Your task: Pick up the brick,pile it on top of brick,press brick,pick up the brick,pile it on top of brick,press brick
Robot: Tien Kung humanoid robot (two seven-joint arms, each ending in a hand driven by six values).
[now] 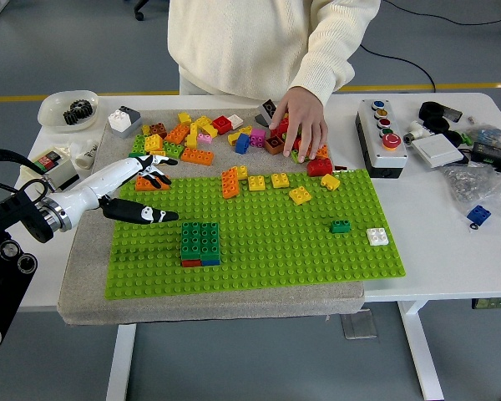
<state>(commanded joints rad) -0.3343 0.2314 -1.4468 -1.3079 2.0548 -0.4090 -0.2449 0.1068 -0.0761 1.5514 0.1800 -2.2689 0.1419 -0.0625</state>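
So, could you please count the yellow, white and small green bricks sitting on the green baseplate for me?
yellow bricks: 5
white brick: 1
small green brick: 1
Total: 7

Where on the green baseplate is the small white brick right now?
In the head view, the white brick sits near the green baseplate's right edge, just right of a lone small green brick.
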